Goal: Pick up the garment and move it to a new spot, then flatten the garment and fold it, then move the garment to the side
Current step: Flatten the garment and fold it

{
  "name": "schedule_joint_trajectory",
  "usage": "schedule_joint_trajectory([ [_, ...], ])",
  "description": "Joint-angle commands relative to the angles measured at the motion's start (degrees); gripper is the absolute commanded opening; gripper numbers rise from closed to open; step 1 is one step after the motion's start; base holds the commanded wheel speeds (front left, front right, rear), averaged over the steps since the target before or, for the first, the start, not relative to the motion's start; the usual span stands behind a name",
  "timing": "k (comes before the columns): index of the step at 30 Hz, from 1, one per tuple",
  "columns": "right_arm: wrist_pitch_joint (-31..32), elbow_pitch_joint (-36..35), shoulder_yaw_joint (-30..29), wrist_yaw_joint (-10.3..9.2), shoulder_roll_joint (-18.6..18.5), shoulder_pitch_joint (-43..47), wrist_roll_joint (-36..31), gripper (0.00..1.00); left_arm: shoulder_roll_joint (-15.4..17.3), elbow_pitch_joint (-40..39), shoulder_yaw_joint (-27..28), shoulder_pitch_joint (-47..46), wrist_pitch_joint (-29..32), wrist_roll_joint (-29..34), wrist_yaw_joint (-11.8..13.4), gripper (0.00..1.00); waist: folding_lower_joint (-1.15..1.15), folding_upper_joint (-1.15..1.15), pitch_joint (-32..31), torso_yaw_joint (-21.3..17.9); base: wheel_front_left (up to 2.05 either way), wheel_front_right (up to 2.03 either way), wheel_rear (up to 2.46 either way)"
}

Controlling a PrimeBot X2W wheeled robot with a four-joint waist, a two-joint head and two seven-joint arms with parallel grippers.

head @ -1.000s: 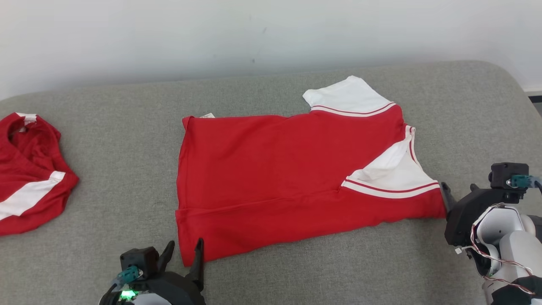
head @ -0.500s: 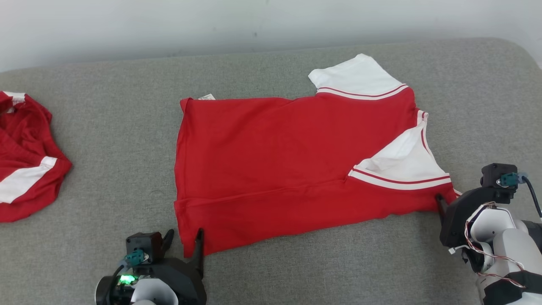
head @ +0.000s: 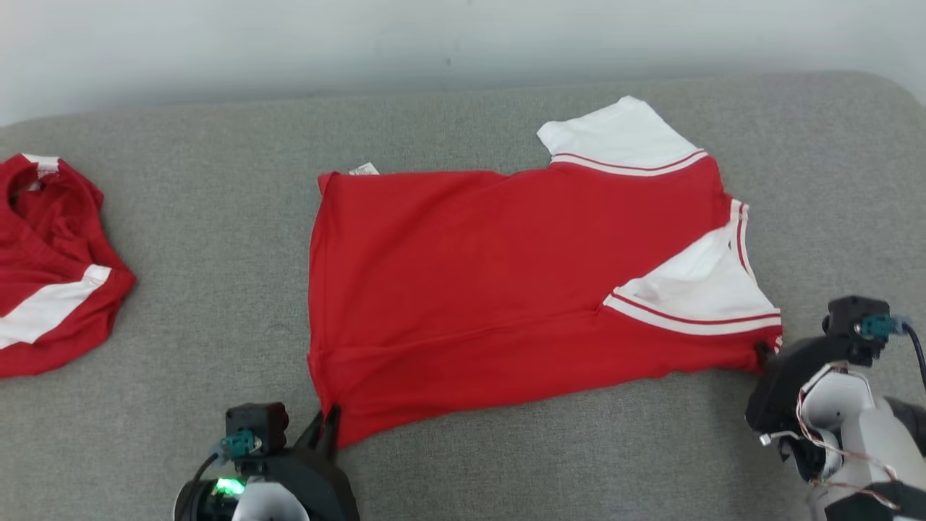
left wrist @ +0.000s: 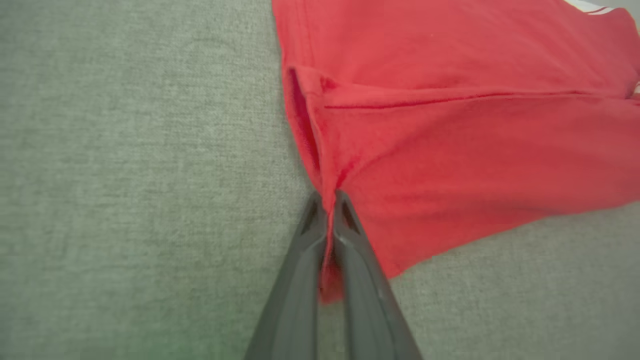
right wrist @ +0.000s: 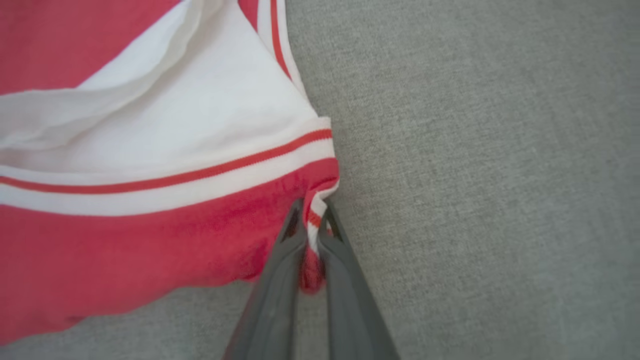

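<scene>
The garment (head: 499, 289) is a red shirt with white, red-striped sleeves, lying spread on the grey cushion, partly folded along its near edge. My left gripper (head: 327, 427) is shut on its near left corner; the left wrist view shows the red cloth (left wrist: 450, 165) pinched between the fingers of the left gripper (left wrist: 327, 200). My right gripper (head: 761, 354) is shut on the near right corner by the sleeve band. In the right wrist view, the right gripper (right wrist: 310, 210) clamps the red and white hem of the garment (right wrist: 150, 150).
A second red and white garment (head: 43, 268) lies crumpled at the far left of the grey cushion (head: 217, 239). A pale wall (head: 362, 43) runs behind. The cushion's rounded corner (head: 890, 94) is at the far right.
Both grippers have shut on the garment's near corners; before, their fingers stood open at the cloth's edge. The camera has shifted slightly.
</scene>
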Motion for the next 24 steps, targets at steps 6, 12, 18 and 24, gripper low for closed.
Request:
schedule_joint_trajectory([
  [6, -1.0, -7.3, -1.3, 0.01, 2.2, 8.7, 3.9, 0.00, 2.2, -0.5, -0.4, 6.3, 2.5, -1.3, 0.8, 0.00, 0.00, 0.00, -5.6, -1.1, 0.00, 0.00, 0.00],
  [12, 0.5, -15.3, -4.9, -0.01, 3.5, 15.8, 4.4, 0.00, 4.0, -4.9, -0.1, 9.9, 3.7, -1.8, 1.9, 0.00, 0.00, 0.00, -8.2, -1.5, 0.00, 0.00, 0.00],
  [18, 3.4, -21.4, -7.0, -0.07, 4.4, 22.1, 4.3, 0.00, 5.8, -8.9, 0.1, 14.0, 5.9, -2.5, 3.0, 0.00, 0.00, 0.00, -9.7, -1.6, 0.00, 0.00, 0.00],
  [24, 4.8, -24.3, -7.0, -0.07, 4.8, 25.7, 5.2, 0.35, 7.0, -12.3, 0.2, 17.1, 8.1, -3.0, 4.6, 0.14, 0.00, 0.00, -10.2, -1.8, 0.00, 0.00, 0.00],
])
